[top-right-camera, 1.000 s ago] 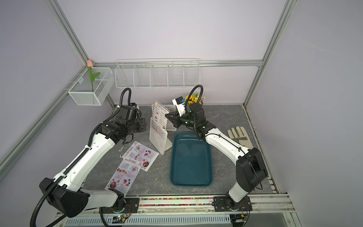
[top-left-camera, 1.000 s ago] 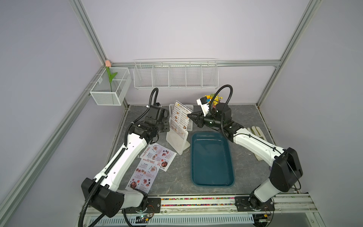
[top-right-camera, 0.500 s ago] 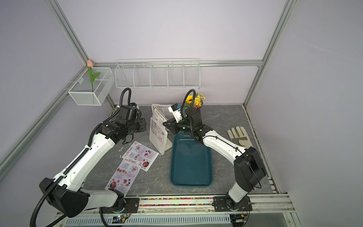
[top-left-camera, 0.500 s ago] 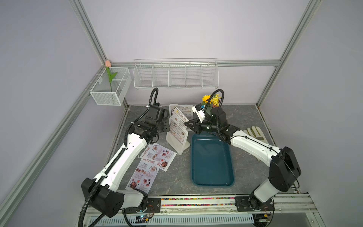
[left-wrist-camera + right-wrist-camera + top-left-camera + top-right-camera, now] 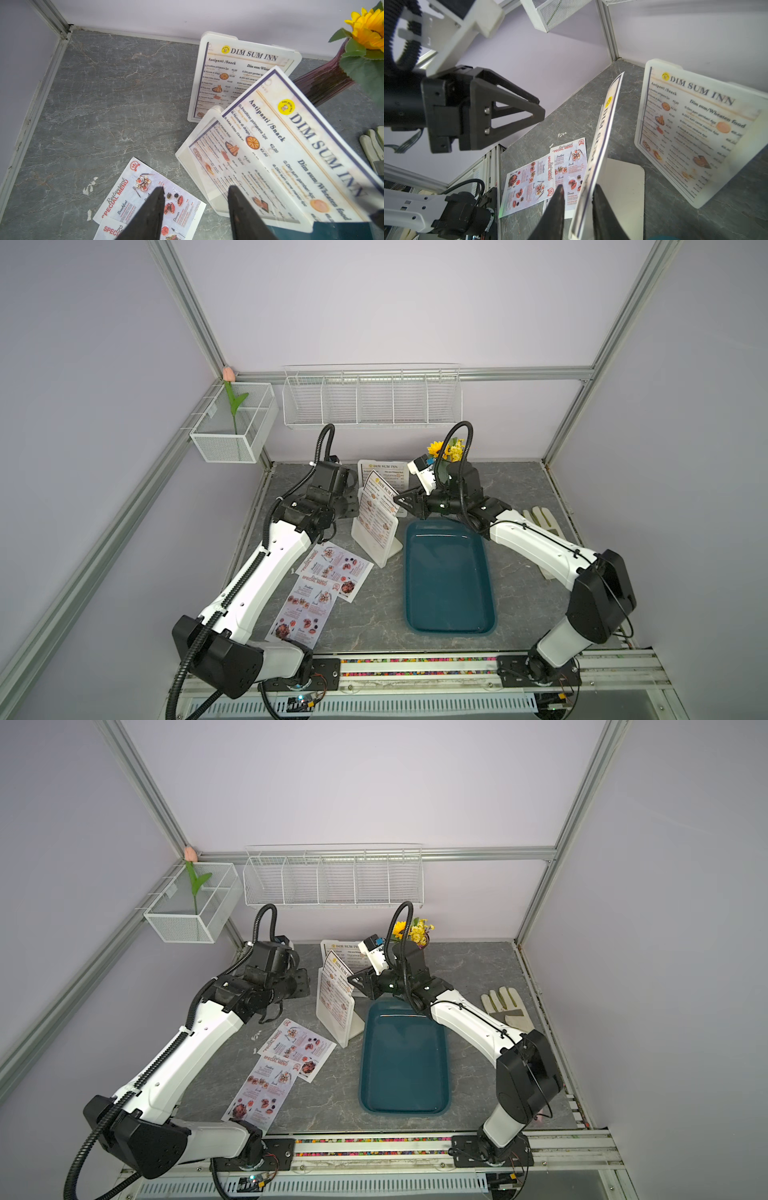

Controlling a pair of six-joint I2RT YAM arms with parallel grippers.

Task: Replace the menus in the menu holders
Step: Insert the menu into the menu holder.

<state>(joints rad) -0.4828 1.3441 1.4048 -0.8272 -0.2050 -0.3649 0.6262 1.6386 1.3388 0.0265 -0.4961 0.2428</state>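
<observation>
1. Right tool: jaws a little apart, straddling an upper edge of the white menu. A gap shows on one side of the sheet, so I see no pinch.
2. That menu stands tilted, half out of the near holder, just below and ahead of my right tool.
3. Left tool: jaws apart, empty, beside the same holder. Two pink menus lie flat on the worktop beneath it.
4. Handling, my guess: the sheet is light, thin, bendy and slick-faced, and it creases easily. Pinch a bare top corner and push down along the slot.
5. The holder looks light and tippy, so the left tool should brace it.
6. Far holder, beyond both tools: its white menu is fully seated.
</observation>
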